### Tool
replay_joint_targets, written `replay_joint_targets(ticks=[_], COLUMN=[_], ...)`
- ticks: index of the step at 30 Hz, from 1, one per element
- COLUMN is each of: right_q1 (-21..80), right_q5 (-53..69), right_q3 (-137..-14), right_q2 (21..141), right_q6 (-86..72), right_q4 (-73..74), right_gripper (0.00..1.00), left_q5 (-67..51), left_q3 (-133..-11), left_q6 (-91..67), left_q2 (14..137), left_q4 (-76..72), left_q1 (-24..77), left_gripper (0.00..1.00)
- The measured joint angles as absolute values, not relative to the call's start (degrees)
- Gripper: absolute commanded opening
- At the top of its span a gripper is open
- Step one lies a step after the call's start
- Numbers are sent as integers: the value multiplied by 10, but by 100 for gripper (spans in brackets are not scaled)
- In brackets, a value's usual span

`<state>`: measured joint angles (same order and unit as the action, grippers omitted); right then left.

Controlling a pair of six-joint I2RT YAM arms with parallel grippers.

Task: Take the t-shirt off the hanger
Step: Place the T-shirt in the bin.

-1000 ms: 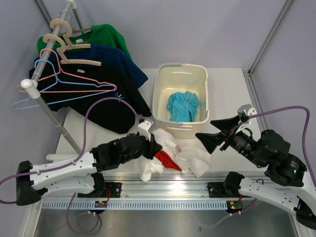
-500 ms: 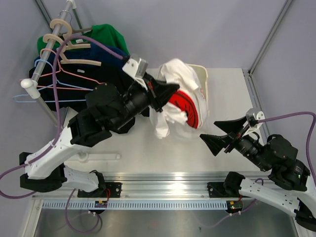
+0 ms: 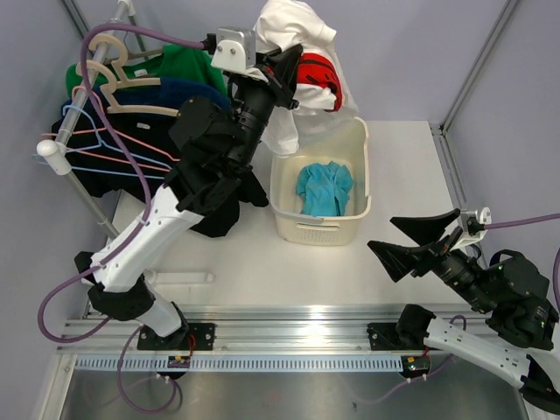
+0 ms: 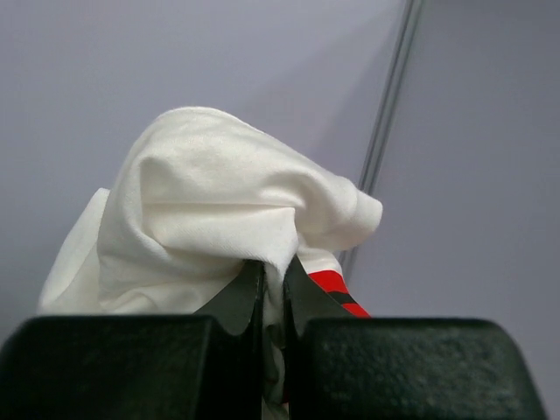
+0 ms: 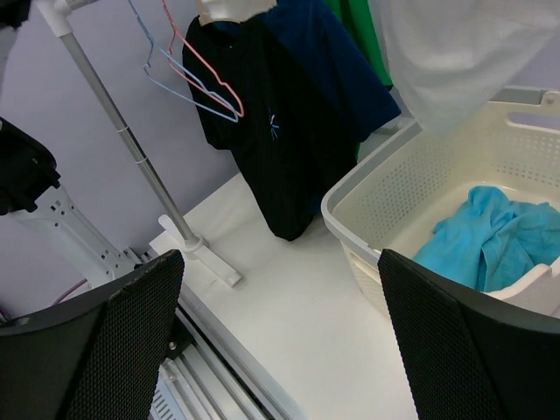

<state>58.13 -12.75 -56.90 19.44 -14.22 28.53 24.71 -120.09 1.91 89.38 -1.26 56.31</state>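
The left hand [image 3: 291, 63] is clamped on a fold of the white t-shirt [image 3: 289, 22], high at twelve o'clock over the laundry basket's [image 3: 278, 188] far rim. Released here, it could drape outside; the right hand [image 3: 381, 234] waits at four o'clock, fingers apart.

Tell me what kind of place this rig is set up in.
Looks like a lab test cell staged as a laundry corner: a clothes rail with hangers and hung t-shirts, a laundry basket on a white table, and plain walls behind.
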Motion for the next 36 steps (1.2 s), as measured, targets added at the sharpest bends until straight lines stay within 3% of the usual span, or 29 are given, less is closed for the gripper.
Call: replay_joint_targets(ticks=[6, 17, 32, 34, 36], right_q1=[581, 581, 581, 581, 581], right_q5=[-125, -123, -122, -120, -117], right_q3=[-564, -559, -559, -559, -559], right_q2=[183, 181, 180, 180, 180], right_q6=[-146, -150, -150, -150, -150], right_q4=[283, 283, 282, 282, 282], right_gripper=[99, 99, 99, 99, 100], left_q5=[256, 246, 256, 257, 256], left_q3=[-1083, -846, -866, -874, -880], left_q6=[11, -87, -161, -170, -177], left_q2=[926, 1035, 1162, 1185, 1195], left_q4=[-87, -88, -63, -45, -24], left_q1=[526, 512, 493, 489, 484], left_gripper=[0, 0, 1, 6, 36])
